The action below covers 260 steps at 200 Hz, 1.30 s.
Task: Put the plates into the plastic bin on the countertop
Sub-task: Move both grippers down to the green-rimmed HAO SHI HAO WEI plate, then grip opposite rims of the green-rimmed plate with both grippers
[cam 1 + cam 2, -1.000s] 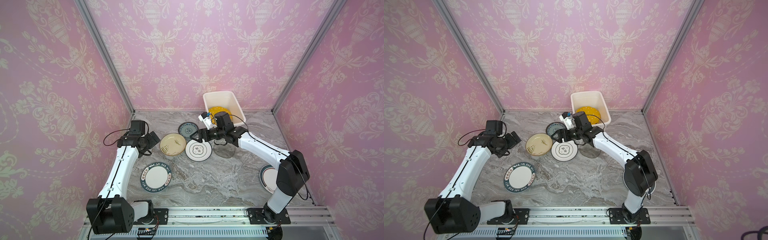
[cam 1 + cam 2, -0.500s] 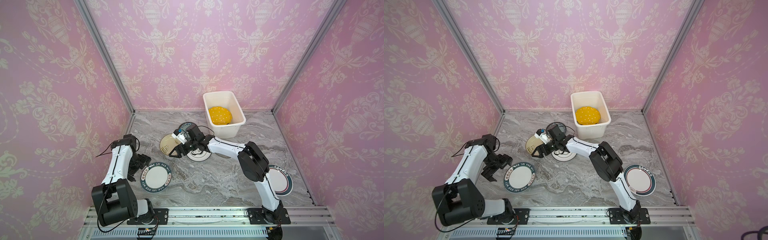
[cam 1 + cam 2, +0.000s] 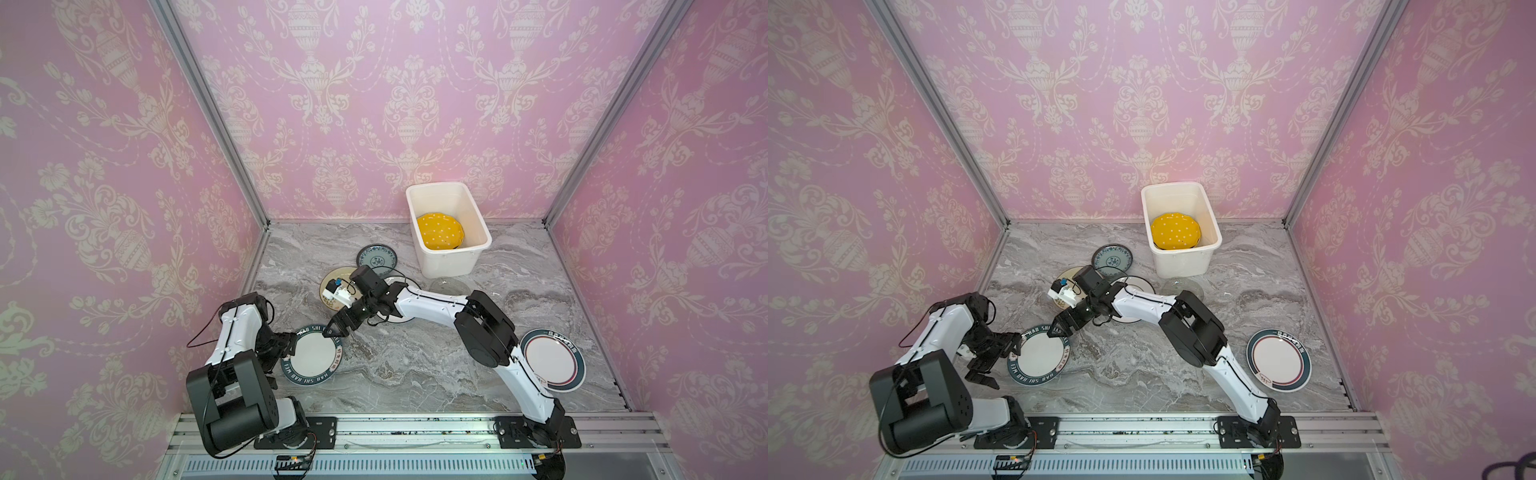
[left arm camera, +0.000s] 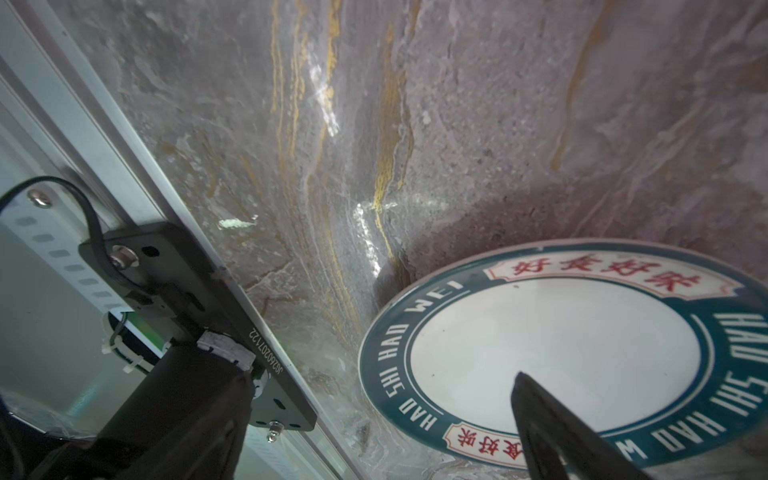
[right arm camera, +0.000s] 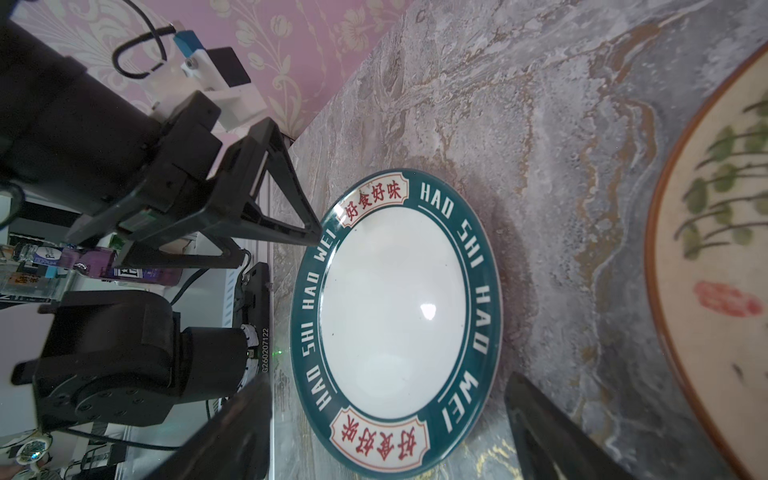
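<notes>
Flanking lettered-rim plate (image 3: pixel 309 358) on countertop (image 3: pixel 415 361): left pincer (image 3: pixel 1008 366) apart at rim, right pincer (image 3: pixel 338 330) apart over far rim.

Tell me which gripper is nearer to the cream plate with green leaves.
Right. The right gripper hangs at the edge of the lettered-rim plate facing the cream plate; the left gripper is on that plate's far side, farther off.

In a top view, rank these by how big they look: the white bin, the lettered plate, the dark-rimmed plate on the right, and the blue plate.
1. Bin
2. Dark-rimmed plate and lettered plate: about alike, not ranked.
3. Blue plate, though it lies farther from the camera.
</notes>
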Each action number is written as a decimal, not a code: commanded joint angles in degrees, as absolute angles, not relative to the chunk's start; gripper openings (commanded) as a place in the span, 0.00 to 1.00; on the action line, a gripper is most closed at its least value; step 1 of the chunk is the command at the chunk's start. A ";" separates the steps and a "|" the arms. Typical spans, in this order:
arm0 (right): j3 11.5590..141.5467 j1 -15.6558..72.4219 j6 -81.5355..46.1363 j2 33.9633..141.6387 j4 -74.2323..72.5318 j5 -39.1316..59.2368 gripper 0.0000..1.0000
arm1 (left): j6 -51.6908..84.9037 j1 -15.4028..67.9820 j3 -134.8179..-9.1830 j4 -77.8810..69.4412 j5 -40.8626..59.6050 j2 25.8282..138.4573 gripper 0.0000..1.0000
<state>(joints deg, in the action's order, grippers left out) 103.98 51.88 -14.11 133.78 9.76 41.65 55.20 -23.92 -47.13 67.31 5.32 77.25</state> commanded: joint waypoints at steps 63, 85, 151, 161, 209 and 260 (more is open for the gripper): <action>108.59 51.87 -11.29 138.63 15.95 42.54 0.89 | 57.03 -25.28 -44.29 60.39 11.33 78.71 0.99; 109.32 52.07 -11.34 139.60 16.43 42.88 0.90 | 56.08 -25.49 -43.92 59.46 12.54 79.52 0.99; 110.99 52.37 -11.53 142.07 16.70 44.39 0.88 | 52.62 -25.98 -43.03 55.84 16.31 82.37 0.99; 111.18 52.40 -11.61 142.33 16.60 44.67 0.87 | 52.32 -25.93 -42.89 55.30 16.95 82.81 0.99; 111.85 52.30 -11.87 143.06 16.55 45.79 0.85 | 51.44 -25.94 -42.36 52.45 20.28 83.34 0.99; 111.48 52.12 -11.70 143.01 15.35 47.43 0.81 | 50.93 -25.97 -39.46 49.16 24.05 84.47 0.99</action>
